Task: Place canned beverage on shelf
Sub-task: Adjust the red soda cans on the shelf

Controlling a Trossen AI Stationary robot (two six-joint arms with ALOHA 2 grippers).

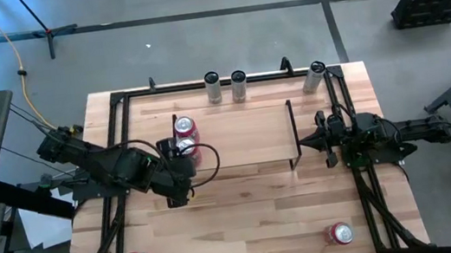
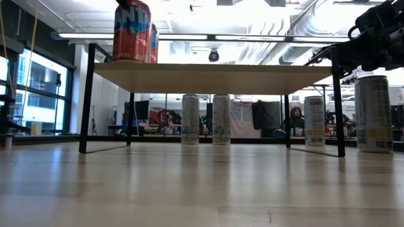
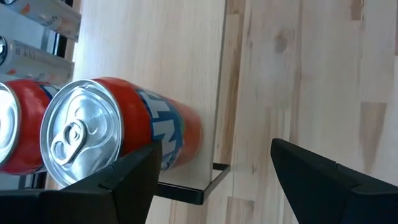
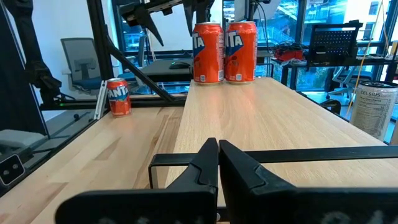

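Orange aluminium soda can stands upright on the low light-wood shelf with black wire frame, at its nine o'clock end, just beside a second orange can. Left gripper sits spread wide beside it, not clamping. Right gripper, fingers pressed together, waits at three o'clock. I'd judge the can light, stiff, slick-walled, easily dented; mid-body is the hold.

You're looking straight down from overhead at the whole table, while the low camera is looking level across its top. Both wrist cameras are sitting close, facing the shelf and its orange cans, shared by all views.
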